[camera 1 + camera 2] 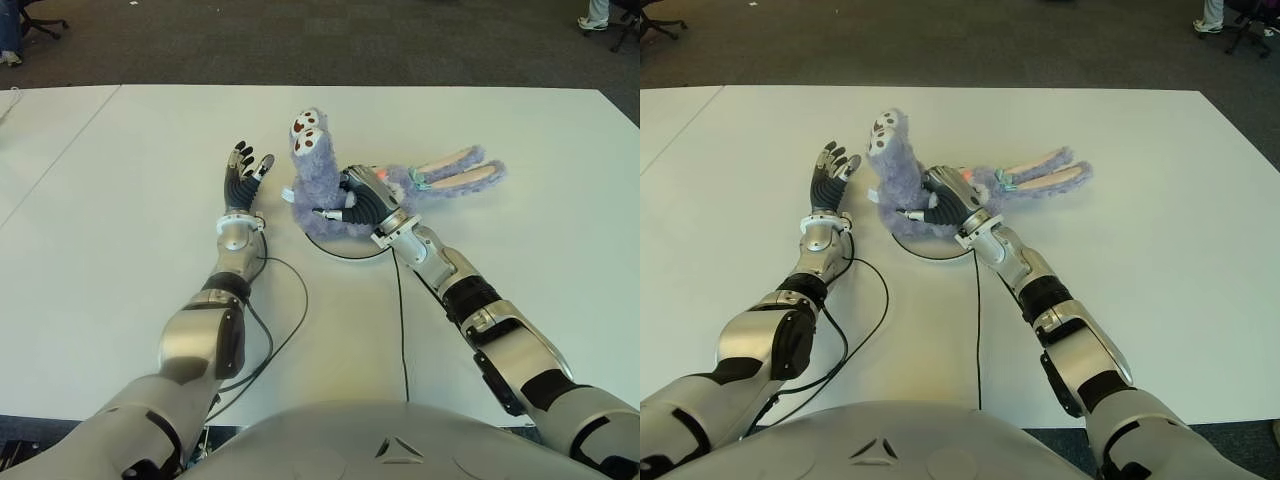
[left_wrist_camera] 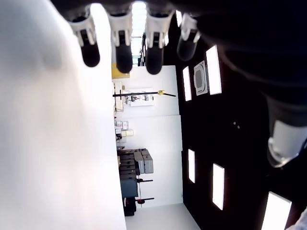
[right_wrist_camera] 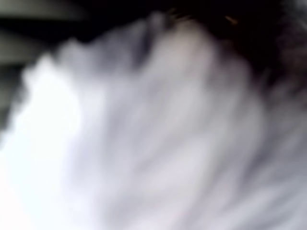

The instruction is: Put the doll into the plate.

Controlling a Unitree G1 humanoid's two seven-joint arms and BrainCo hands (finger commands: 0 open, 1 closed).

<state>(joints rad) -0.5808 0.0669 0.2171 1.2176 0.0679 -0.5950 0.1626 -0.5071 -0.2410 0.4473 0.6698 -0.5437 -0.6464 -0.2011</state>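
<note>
A fluffy purple doll (image 1: 318, 170) with long pink-lined ears (image 1: 455, 172) lies over a white plate, of which only the dark near rim (image 1: 340, 256) shows. Its body sits over the plate and its ears trail off to the right onto the table. My right hand (image 1: 352, 206) is curled around the doll's body from the near right side. The right wrist view is filled with blurred purple fur of the doll (image 3: 168, 143). My left hand (image 1: 243, 175) shows just left of the doll, apart from it, with fingers (image 2: 123, 48) spread and holding nothing.
The white table (image 1: 520, 270) stretches wide on both sides, with a seam at the far left. Black cables (image 1: 285, 320) run along the tabletop from both wrists toward me. Beyond the far edge are dark floor, a chair base (image 1: 40, 22) and a person's feet (image 1: 595, 20).
</note>
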